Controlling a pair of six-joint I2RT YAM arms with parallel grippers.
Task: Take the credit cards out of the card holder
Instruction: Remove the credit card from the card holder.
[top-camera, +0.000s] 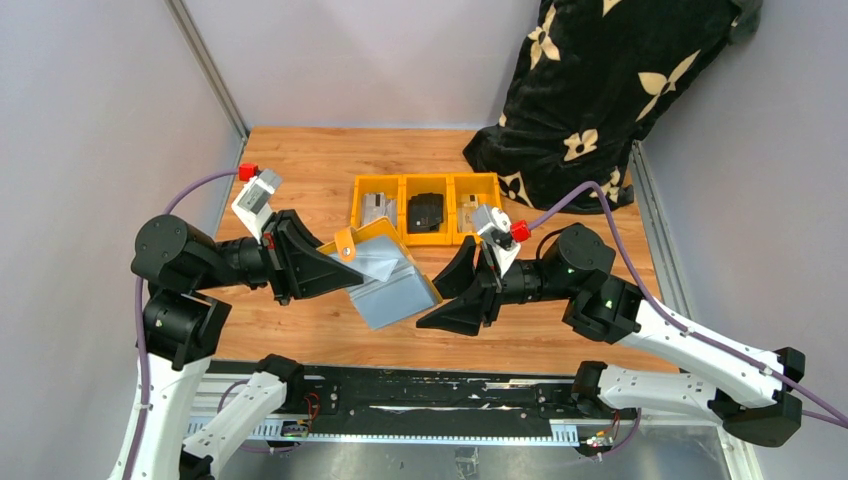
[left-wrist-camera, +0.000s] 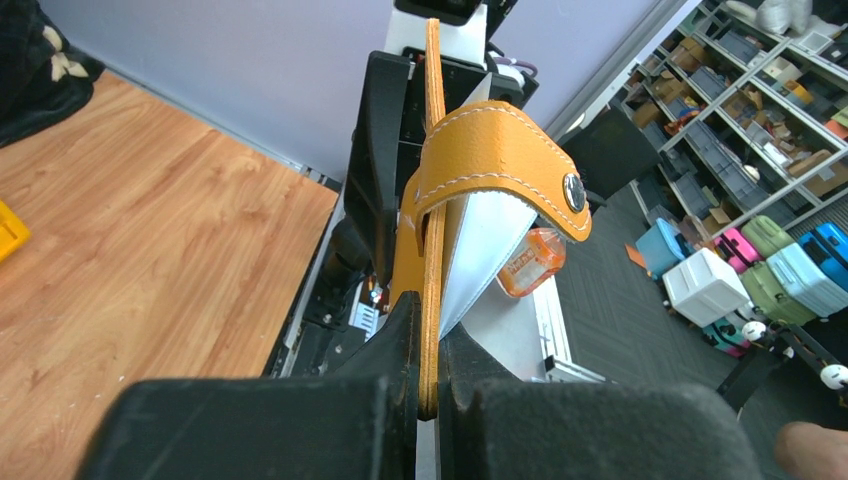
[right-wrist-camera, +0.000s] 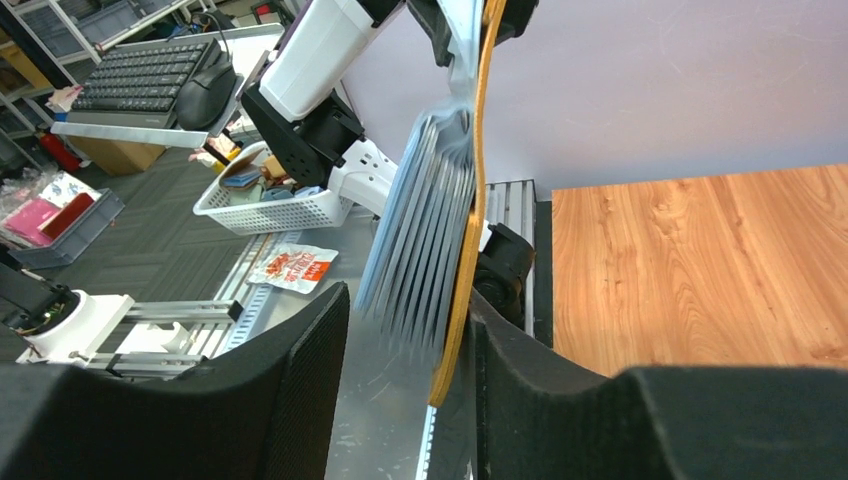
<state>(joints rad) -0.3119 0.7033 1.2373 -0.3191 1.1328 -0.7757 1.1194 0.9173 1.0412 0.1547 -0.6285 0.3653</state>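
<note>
The mustard-tan card holder (top-camera: 365, 240) hangs open in the air between my two grippers, its snap tab (top-camera: 345, 246) towards the left. My left gripper (top-camera: 342, 272) is shut on one tan cover; in the left wrist view the cover's edge sits pinched between the jaws (left-wrist-camera: 430, 335), with the tab (left-wrist-camera: 495, 150) curling above. My right gripper (top-camera: 430, 305) is open around the holder's other end. In the right wrist view (right-wrist-camera: 405, 320) a blurred fan of pale blue-grey leaves (right-wrist-camera: 425, 230) hangs between the fingers, and the tan cover (right-wrist-camera: 465, 270) lies against the right finger. I cannot tell cards from pocket walls.
Three orange-yellow bins (top-camera: 425, 179) stand in a row at the back of the wooden table, the middle one holding a loose stack of black cards (top-camera: 427, 212). A black floral cloth bag (top-camera: 600, 90) fills the back right corner. A black rail (top-camera: 430, 390) runs along the near edge.
</note>
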